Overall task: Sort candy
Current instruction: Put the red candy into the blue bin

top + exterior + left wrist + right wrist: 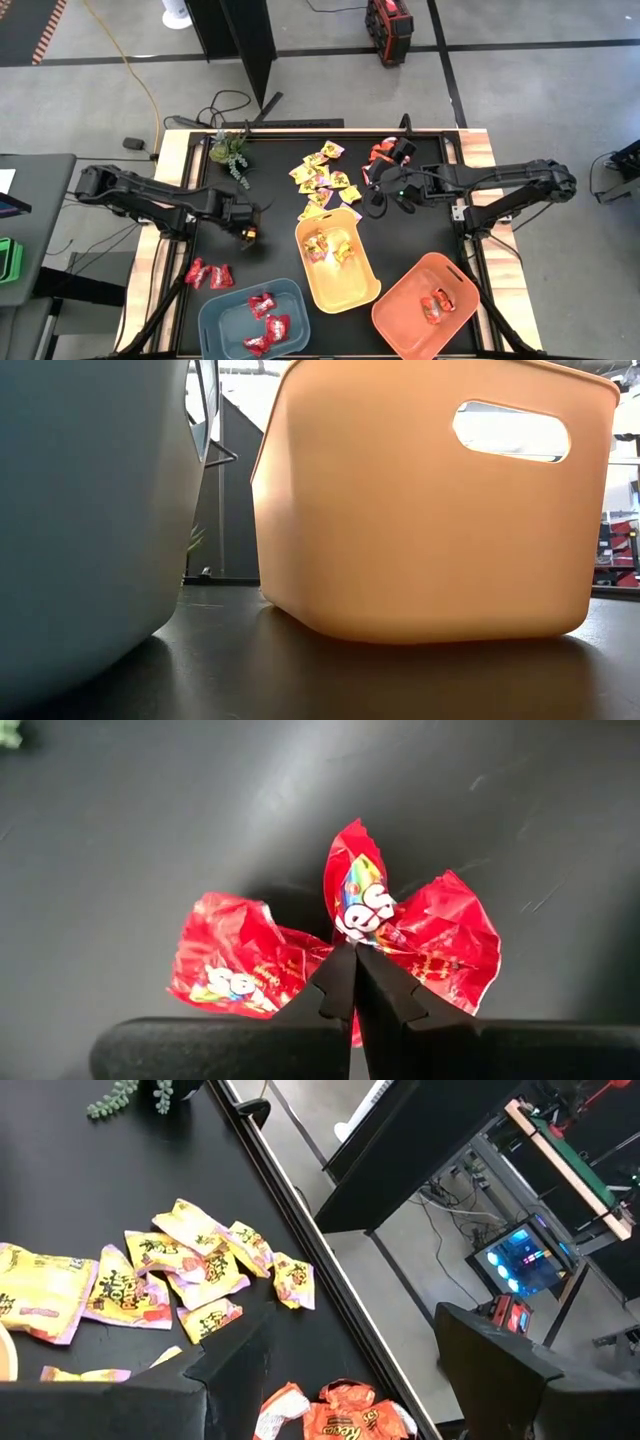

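On the black table (280, 180) the candy lies in several groups. At the near left, three deep red candies (207, 275) lie loose on the table, just left of the blue-grey bin (225, 320), and this bin holds about three more red candies (266, 322). The yellow bin (350, 290) in the middle holds some yellow and pink candies (330, 248); how many, I cannot tell exactly. The orange bin (400, 315) at the near right holds two orange-red candies (437, 305). A loose heap of about ten yellow candies (190, 1265) lies at the far middle, and a small heap of orange-red candies (335, 1420) lies near the far right edge. The left gripper (247, 224) hangs over the left middle of the table, its fingers (335, 990) pressed together on a red candy (362, 900). The right gripper (376, 195) hovers at the far right with its fingers (235, 1365) wide apart, holding nothing. A green plant sprig (232, 152) stands at the far left corner. Open black surface remains between the left gripper and the yellow heap.
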`<action>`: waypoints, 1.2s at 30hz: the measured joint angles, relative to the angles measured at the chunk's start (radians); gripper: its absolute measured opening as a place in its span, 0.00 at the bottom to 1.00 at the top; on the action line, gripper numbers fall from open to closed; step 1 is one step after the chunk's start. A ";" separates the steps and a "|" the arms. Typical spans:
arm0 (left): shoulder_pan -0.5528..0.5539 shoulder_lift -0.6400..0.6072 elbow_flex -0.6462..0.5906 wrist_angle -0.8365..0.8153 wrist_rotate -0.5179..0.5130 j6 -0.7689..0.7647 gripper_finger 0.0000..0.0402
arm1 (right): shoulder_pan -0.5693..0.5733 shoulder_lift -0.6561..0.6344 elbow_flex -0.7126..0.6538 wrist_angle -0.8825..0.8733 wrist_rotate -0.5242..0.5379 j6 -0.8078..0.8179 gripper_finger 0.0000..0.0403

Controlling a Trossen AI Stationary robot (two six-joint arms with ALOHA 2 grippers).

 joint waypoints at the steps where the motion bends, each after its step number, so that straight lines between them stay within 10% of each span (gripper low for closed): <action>1: 0.003 0.000 -0.001 0.013 0.002 0.011 0.00 | 0.000 0.000 0.000 0.002 0.000 -0.001 0.72; 19: 0.019 0.000 0.065 -0.099 0.022 0.058 0.43 | 0.000 0.000 0.000 0.002 0.000 -0.004 0.72; 36: 0.019 -0.001 0.003 -0.148 0.008 0.019 0.43 | 0.000 0.000 0.000 0.002 0.000 -0.012 0.72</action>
